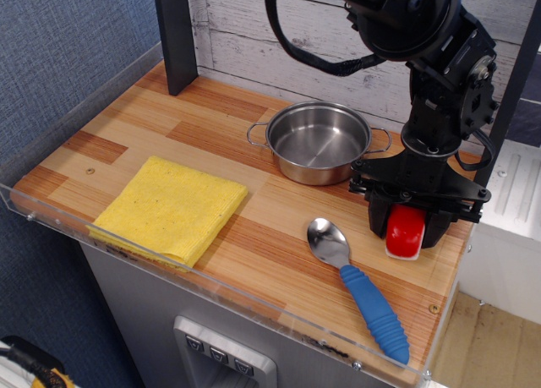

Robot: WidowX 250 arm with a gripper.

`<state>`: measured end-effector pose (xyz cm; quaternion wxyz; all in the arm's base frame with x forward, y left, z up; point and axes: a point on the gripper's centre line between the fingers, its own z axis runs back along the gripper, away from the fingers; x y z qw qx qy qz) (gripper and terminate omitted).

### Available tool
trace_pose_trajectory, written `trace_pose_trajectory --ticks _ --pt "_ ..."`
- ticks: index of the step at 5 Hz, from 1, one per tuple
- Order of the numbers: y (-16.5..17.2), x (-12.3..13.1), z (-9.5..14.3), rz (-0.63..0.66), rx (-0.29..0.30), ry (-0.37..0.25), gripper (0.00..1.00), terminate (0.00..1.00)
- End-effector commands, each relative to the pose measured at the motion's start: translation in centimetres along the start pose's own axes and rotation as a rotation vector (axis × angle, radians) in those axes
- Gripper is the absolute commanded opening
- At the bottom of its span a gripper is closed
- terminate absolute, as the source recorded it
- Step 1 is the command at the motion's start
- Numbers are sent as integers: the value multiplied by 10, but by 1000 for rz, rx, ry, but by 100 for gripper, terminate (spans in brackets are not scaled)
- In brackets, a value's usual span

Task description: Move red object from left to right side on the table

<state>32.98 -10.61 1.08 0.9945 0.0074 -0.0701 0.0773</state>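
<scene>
Red object: (405,232) glossy, white lower edge — low over the right side of the table (211,134), contact with the wood not discernible.
Gripper: (408,227) black, jaws clamped on the red object's sides.
Steel pot: (317,141) empty, just left of the gripper.
Spoon: (359,290) blue handle — front right, near the red object.
Yellow cloth: (172,206) folded, front left.

Toy kitchen set – wood counter (194,126), steel pot (317,141), spoon (359,291) – plank backsplash.

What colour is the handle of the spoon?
Blue handle, ribbed; best seen in the observation.image view.
</scene>
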Motion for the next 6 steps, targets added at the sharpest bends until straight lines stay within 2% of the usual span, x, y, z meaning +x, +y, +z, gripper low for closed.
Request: trace_pose_trajectory --ticks 1,2,3,4,5,6 --pt "3 -11 19 11 -29 -7 100 0" --pt "5 -10 25 6 -52 -14 100 0" --pt "3 -9 39 11 -84 -52 100 0" --pt "12 -4 68 22 -61 -104 100 0" --pt "22 -2 87 46 -51 -116 100 0" --pt "55 -4 93 -23 3 -25 100 100"
